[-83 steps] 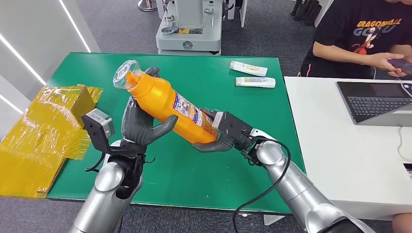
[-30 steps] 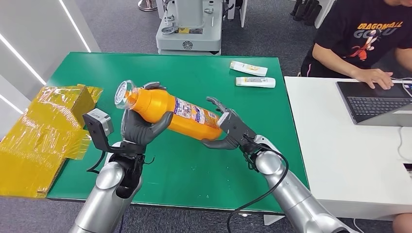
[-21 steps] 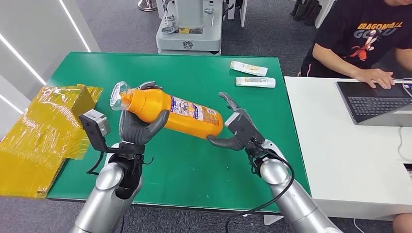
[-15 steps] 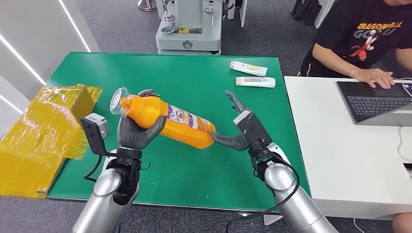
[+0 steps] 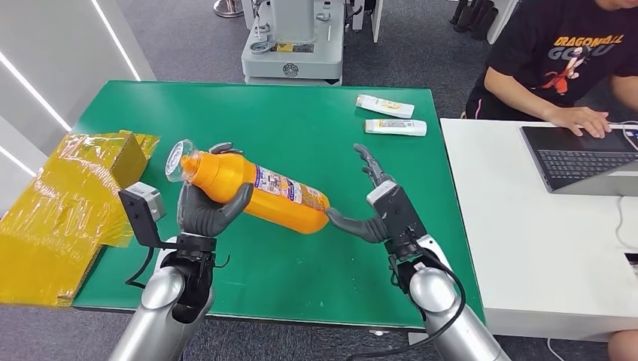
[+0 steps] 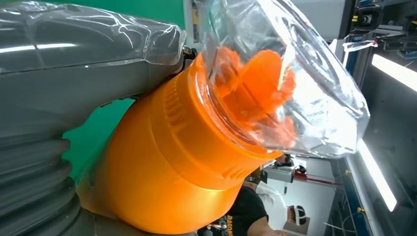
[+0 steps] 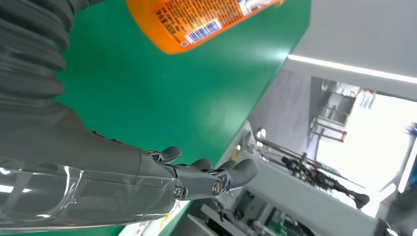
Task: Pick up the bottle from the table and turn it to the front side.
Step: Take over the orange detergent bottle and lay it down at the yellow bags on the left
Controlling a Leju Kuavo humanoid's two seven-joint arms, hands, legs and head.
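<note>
Fingers [image 5: 197, 214] of my left hand [image 5: 207, 207] wrap the orange bottle [image 5: 252, 192] near its neck, holding it above the green desk [image 5: 293, 113], clear cap [image 5: 179, 159] tilted up and away to my left, base sloping down toward my right hand [image 5: 380, 207]. That hand stands palm toward the base, fingers spread and holding nothing, thumb reaching close under the bottle's base; I cannot tell whether it touches.

From my left wrist, the bottle's orange shoulder [image 6: 167, 167] presses against my thumb [image 6: 74, 64], the clear cap [image 6: 285, 83] just beyond.

From my right wrist, my fingers [image 7: 216, 179] stretch out free, with the bottle's labelled base [image 7: 196, 22] apart from them over the desk [image 7: 147, 98].
</note>
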